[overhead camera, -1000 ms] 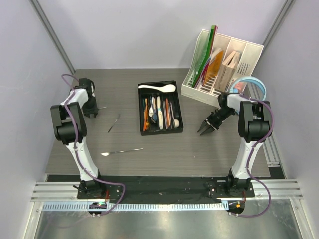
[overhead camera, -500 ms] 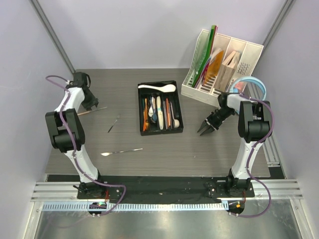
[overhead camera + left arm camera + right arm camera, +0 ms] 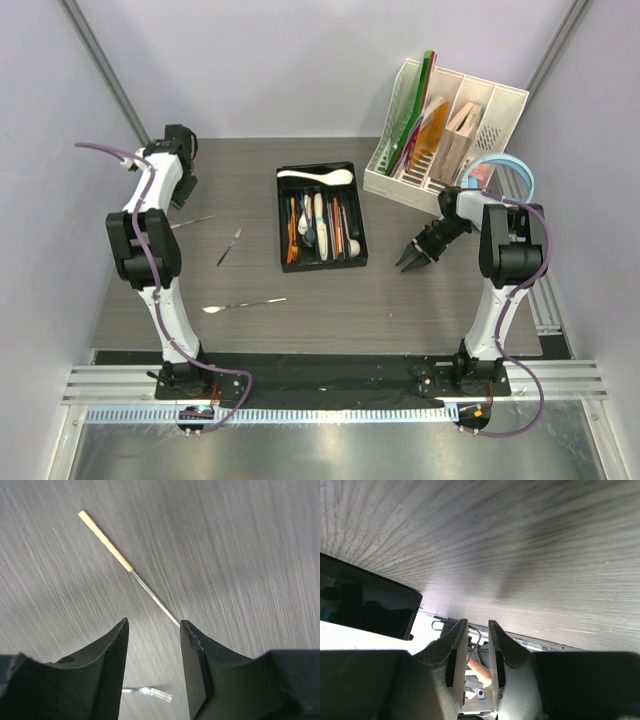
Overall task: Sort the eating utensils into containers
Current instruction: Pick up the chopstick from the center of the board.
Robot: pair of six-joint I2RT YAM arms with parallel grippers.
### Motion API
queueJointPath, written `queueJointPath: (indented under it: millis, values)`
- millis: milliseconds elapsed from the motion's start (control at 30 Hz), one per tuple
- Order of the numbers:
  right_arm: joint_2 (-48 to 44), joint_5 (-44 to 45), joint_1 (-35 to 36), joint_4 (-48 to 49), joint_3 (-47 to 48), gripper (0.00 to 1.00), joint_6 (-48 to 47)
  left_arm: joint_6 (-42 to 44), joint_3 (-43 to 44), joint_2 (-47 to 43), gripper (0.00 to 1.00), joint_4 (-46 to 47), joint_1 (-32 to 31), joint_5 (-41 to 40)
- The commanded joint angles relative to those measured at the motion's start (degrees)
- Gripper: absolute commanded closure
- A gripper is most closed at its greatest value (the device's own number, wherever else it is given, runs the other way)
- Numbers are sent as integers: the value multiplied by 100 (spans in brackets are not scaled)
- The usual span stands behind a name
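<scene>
The black cutlery tray (image 3: 321, 262) lies mid-table with several utensils sorted in its long slots and a white ceramic spoon (image 3: 315, 177) across its far compartment. A thin stick with a wooden handle and steel shaft (image 3: 192, 222) (image 3: 125, 565) lies on the table just ahead of my left gripper (image 3: 186, 192) (image 3: 152, 622), which is open and empty. A small fork (image 3: 230, 246) (image 3: 150, 693) and a long steel spoon (image 3: 245, 303) also lie loose on the left. My right gripper (image 3: 410, 262) (image 3: 478, 622) hovers right of the tray, its jaws slightly apart with nothing between them.
A white slotted file organiser (image 3: 445, 130) with folders stands at the back right. Light-blue headphones (image 3: 505, 165) sit beside the right arm. The corner (image 3: 365, 605) of a flat black panel shows at the left of the right wrist view.
My left gripper let go of the wooden-handled stick, opened wider and drew back toward the far left corner. The stick now lies on the table. The right arm has not moved.
</scene>
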Motion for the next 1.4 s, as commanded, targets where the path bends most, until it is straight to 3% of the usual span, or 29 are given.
queueJointPath:
  millis: [0,100,300,433,1367]
  values:
    - [387,-264,32,5,-361,71,-26,-1428,15,68,53,-862,19,-706]
    - [352,-247,23,-4,-396,71,-61,-1911,-443,-4,53,-612,106,-425]
    - [317,-247,-12,-12,-475,71,-97,-1851,-329,94,53,-850,177,-618]
    - [334,-264,-3,-12,-493,71,-114,-1789,-750,-65,54,-314,344,-609]
    - [326,-141,-3,-135,-449,71,-79,-1377,-522,647,56,82,783,-258]
